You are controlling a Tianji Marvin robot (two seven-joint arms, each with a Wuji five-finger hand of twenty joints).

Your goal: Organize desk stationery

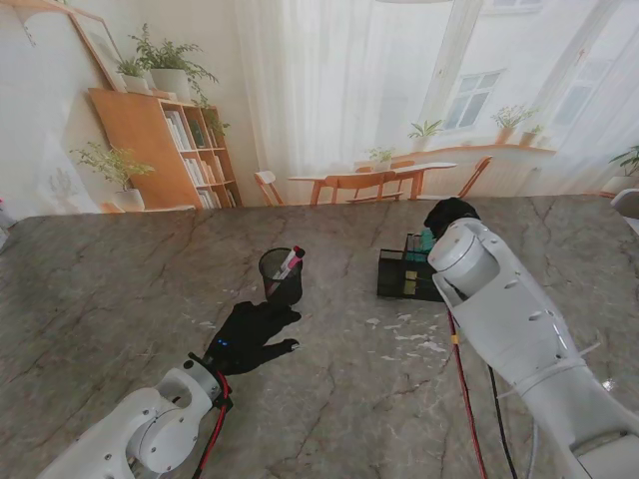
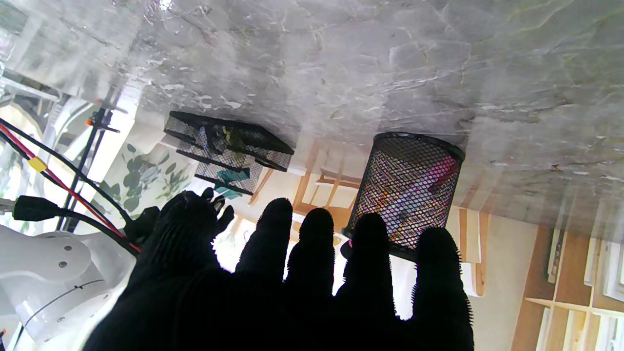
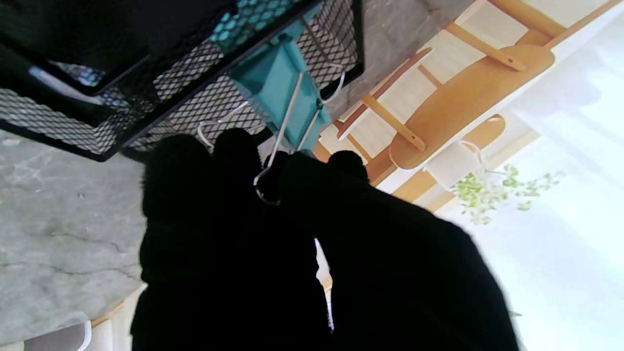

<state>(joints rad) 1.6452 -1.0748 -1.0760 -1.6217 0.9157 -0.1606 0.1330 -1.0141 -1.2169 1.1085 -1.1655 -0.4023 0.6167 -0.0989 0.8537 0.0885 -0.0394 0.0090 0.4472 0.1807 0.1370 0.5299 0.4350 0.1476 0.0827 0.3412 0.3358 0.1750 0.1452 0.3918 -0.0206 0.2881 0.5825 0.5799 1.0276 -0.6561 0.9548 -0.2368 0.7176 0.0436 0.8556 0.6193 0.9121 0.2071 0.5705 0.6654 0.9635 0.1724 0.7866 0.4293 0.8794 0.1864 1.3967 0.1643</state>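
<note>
Binder clip held at the mesh tray

The right hand pinches a teal binder clip over the mesh tray; the left hand lies open beside the pen cup.

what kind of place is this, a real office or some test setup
Most likely a staged test bench, not a real office: the room behind looks like a printed backdrop, a grey marble-patterned table holds only a black mesh pen cup and a black mesh desk organizer.

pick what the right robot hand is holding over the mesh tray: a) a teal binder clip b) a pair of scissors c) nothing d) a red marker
a: in the right wrist view the right robot hand pinches the wire handle of a teal binder clip at the black mesh tray.
</note>
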